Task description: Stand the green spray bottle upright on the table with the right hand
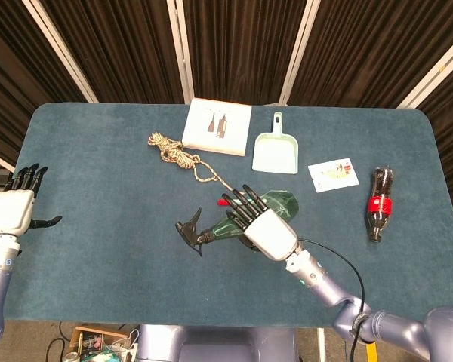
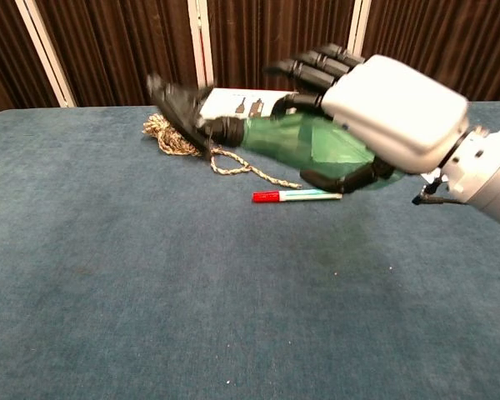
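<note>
Right hand [image 2: 383, 112] is gripping the green spray bottle [image 2: 304, 142] from above, holding it horizontal, clear of the table [image 2: 108, 275], nozzle pointing left.

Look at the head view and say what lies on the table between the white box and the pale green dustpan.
Nothing: between the white box and the dustpan the head view shows only bare blue table cloth.

Even overhead light, soft shadows; chest view motion-blurred at spray nozzle [image 2: 177, 103].
</note>
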Robot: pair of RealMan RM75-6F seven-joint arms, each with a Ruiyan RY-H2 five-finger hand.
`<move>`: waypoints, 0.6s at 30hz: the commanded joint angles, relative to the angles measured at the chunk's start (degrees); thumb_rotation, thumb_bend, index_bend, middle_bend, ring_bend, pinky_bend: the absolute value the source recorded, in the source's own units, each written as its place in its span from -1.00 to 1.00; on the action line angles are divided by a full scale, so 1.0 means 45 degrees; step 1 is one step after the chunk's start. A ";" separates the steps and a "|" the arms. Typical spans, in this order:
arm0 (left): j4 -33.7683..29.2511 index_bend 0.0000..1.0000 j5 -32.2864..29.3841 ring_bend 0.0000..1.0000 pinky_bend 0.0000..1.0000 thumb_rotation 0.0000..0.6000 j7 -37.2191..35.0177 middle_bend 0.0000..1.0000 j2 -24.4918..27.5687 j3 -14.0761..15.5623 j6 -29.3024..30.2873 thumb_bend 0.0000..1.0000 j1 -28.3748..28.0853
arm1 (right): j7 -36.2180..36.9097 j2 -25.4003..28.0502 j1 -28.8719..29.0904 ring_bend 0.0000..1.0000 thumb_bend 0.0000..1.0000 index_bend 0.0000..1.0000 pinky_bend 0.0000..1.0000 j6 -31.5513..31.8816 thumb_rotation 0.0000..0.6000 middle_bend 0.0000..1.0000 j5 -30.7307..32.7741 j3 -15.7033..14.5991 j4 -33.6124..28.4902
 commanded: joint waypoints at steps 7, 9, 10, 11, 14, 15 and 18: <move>-0.0090 -1.00 0.0141 -1.00 -0.65 1.00 -0.0295 -1.00 0.0076 0.0102 -0.0132 -0.88 -0.0052 | 0.7504 0.0201 -0.0130 -1.00 0.10 0.65 -0.86 0.2427 1.00 -0.93 0.1162 0.1312 0.0733; -0.0078 -1.00 0.0203 -1.00 -0.65 1.00 -0.0353 -1.00 0.0087 0.0136 -0.0157 -0.88 -0.0075 | 0.9229 0.0600 -0.0216 -1.00 0.11 0.64 -0.86 0.1831 1.00 -0.94 0.1896 0.1388 0.0257; -0.0078 -1.00 0.0222 -1.00 -0.65 1.00 -0.0373 -1.00 0.0089 0.0147 -0.0159 -0.88 -0.0079 | 0.9672 0.0721 -0.0224 -1.00 0.11 0.64 -0.87 0.1667 1.00 -0.94 0.2072 0.1418 0.0170; -0.0077 -1.00 0.0233 -1.00 -0.65 1.00 -0.0388 -1.00 0.0089 0.0158 -0.0164 -0.88 -0.0082 | 1.0038 0.0813 -0.0254 -1.00 0.12 0.64 -0.88 0.1571 1.00 -0.95 0.2226 0.1449 0.0120; -0.0069 -1.00 0.0260 -1.00 -0.65 1.00 -0.0458 -1.00 0.0106 0.0165 -0.0156 -0.88 -0.0090 | 1.1629 0.1033 -0.0431 -1.00 0.15 0.63 -0.95 0.1290 1.00 -0.95 0.2623 0.1375 -0.0262; -0.0063 -1.00 0.0255 -1.00 -0.65 1.00 -0.0496 -1.00 0.0116 0.0156 -0.0149 -0.88 -0.0092 | 1.2481 0.1085 -0.0547 -1.00 0.16 0.63 -0.98 0.1253 1.00 -0.96 0.2761 0.1319 -0.0389; -0.0051 -1.00 0.0276 -1.00 -0.65 1.00 -0.0524 -1.00 0.0121 0.0167 -0.0120 -0.88 -0.0093 | 1.4017 0.0949 -0.0821 -1.00 0.17 0.63 -1.00 0.1196 1.00 -0.99 0.3008 0.1102 -0.0266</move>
